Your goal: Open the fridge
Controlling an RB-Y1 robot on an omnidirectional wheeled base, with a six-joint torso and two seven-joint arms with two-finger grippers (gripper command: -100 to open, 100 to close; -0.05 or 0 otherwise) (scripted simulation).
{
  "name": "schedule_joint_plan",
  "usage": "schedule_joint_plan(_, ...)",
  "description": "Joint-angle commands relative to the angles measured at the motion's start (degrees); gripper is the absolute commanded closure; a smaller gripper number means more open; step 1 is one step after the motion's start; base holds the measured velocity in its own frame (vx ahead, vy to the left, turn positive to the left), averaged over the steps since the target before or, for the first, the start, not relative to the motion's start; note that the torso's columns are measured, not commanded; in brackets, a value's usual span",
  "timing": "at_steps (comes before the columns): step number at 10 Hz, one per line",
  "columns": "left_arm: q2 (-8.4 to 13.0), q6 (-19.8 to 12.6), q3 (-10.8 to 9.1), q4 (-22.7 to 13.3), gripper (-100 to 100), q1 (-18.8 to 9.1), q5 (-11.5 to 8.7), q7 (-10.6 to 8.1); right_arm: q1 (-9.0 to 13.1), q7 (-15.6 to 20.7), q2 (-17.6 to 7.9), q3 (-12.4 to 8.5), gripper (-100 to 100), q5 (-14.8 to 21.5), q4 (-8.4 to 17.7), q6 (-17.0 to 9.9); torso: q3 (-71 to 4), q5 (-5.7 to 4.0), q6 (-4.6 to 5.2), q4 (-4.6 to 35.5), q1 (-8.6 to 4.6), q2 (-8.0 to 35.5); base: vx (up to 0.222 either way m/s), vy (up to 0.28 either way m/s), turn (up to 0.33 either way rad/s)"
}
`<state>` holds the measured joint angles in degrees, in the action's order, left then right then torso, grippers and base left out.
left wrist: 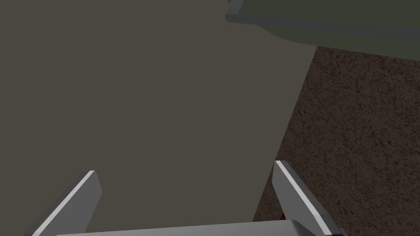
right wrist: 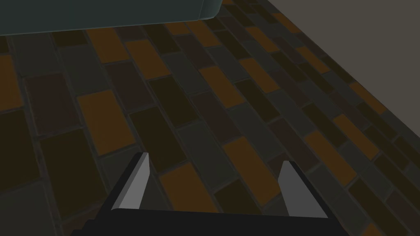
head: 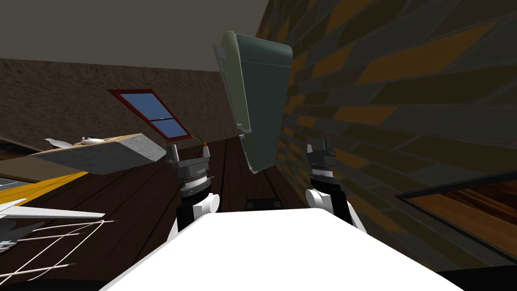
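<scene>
The fridge (head: 262, 96) is a tall dark grey-green box standing against the brick wall (head: 404, 101), and its door looks closed. Both my grippers hang short of it with floor between. My left gripper (head: 189, 152) is to the fridge's left, open with nothing between its fingers (left wrist: 185, 167). A corner of the fridge (left wrist: 328, 20) shows far ahead of it. My right gripper (head: 319, 148) is to the fridge's right, close to the brick wall (right wrist: 205, 102). It is open and empty (right wrist: 215, 159), with an edge of the fridge (right wrist: 102, 12) beyond it.
A thick grey slab-topped counter (head: 101, 151) with white objects on it stands to my left. A white wire rack (head: 50, 237) lies at the near left. A red-framed window (head: 151, 113) is on the far wall. A dark-framed opening (head: 454, 202) is in the brick wall on my right.
</scene>
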<state>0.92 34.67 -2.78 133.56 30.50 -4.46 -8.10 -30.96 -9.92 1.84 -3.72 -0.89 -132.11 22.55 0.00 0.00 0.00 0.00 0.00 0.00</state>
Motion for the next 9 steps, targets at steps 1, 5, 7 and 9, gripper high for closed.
schedule_joint_plan(1, 0.0, 0.0, 0.0, 0.0, 0, 0.0, 0.0, 0.0, 0.0, 0.0, 0.0, 0.0, 0, 0.0, 0.0, 0.0, -4.7, 0.0, 0.0, 2.3, 0.0, 2.3, 0.0, 0.0, 0.0)
schedule_joint_plan(5, 0.0, 0.0, 0.0, 0.0, 0, 0.0, 0.0, 0.0, 0.0, 0.0, 0.0, 0.0, 0, 0.0, 0.0, 0.0, -36.9, 0.0, 0.0, 18.5, 0.0, 18.5, 0.0, 0.0, 0.0)
schedule_joint_plan(7, 0.0, 0.0, 0.0, 0.0, 0, 0.0, 0.0, 0.0, 0.0, 0.0, 0.0, 0.0, 0, 0.0, 0.0, 0.0, -53.8, 0.0, 0.0, 26.9, 0.0, 26.9, 0.0, 0.0, 0.0)
schedule_joint_plan(9, 0.0, 0.0, 0.0, 0.0, 0, 0.0, 0.0, 0.0, 0.0, 0.0, 0.0, 0.0, 0, 0.0, 0.0, 0.0, -70.7, 0.0, 0.0, 35.4, 0.0, 35.4, 0.0, 0.0, 0.0)
